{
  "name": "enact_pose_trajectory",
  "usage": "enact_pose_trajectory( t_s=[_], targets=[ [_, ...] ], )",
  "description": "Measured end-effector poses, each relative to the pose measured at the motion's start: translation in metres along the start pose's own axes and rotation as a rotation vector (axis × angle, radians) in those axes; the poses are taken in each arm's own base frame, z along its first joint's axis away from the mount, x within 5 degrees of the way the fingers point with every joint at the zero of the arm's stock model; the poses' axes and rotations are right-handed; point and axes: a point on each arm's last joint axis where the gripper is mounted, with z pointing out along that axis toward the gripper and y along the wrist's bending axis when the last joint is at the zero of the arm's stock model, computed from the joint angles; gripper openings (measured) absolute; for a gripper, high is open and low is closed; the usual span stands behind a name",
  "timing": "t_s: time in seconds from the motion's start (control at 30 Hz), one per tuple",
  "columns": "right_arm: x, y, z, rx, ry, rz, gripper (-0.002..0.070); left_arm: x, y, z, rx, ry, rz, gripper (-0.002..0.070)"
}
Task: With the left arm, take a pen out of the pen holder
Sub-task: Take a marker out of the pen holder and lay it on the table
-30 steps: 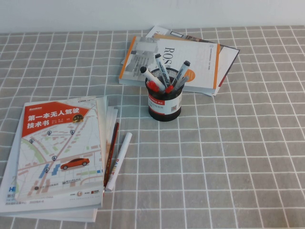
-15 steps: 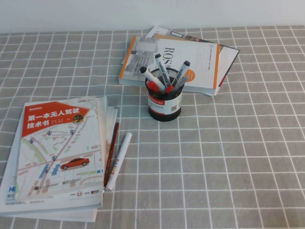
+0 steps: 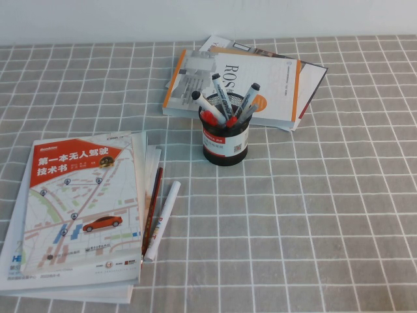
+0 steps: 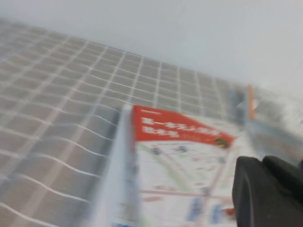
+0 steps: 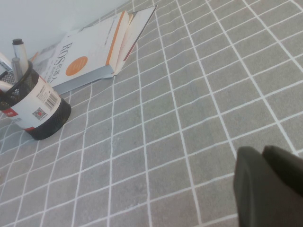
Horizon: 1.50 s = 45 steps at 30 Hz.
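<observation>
Nothing of the task looks done yet: the pens in the holder all still stand there, none lifted. The left hand, fingers together and empty, hangs over the red book, and the holder does not show in its camera's view. The right hand, also closed on nothing, sits low above the surface, with the holder well apart from it. Reaching, opening, gripping and lifting are all left to do.

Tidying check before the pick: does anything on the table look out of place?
Yes: a white pen and a red pencil lie loose beside the map-cover book, outside the pen holder. Left tool hovers over that book; right tool over bare cloth.
</observation>
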Motion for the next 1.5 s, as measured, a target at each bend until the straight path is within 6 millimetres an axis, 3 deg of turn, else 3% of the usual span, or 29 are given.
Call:
enact_pose_trajectory(
  t_s=[0.23,0.53,0.63,0.7,0.83,0.97,1.1,1.33,1.5],
  targets=[
    [0.000,0.000,0.000,0.000,0.000,0.000,-0.0013,-0.007,-0.006,0.000,0.088,-0.057,-0.709,-0.0003],
    [0.000,0.000,0.000,0.000,0.000,0.000,-0.0013,-0.017,0.002,-0.002,0.053,-0.187,-0.743,-0.0003],
    [0.000,0.000,0.000,0.000,0.000,0.000,-0.0013,-0.016,-0.009,-0.003,0.108,-0.074,-0.643,-0.0003],
    [0.000,0.000,0.000,0.000,0.000,0.000,-0.0013,-0.026,-0.021,-0.007,0.168,0.010,-0.526,-0.0003],
    [0.000,0.000,0.000,0.000,0.000,0.000,-0.0013,-0.069,-0.044,-0.008,0.261,0.113,-0.272,-0.0003],
    [0.000,0.000,0.000,0.000,0.000,0.000,-0.0013,-0.099,-0.059,0.009,0.324,0.271,-0.120,-0.0003],
    [0.000,0.000,0.000,0.000,0.000,0.000,-0.0013,-0.112,-0.067,0.035,0.391,0.377,-0.037,0.0010],
    [0.000,0.000,0.000,0.000,0.000,0.000,-0.0013,-0.125,-0.089,0.081,0.666,0.324,0.056,0.0190],
    [0.000,0.000,0.000,0.000,0.000,0.000,-0.0013,-0.113,-0.106,0.107,0.769,0.284,0.160,0.0330]
  ],
)
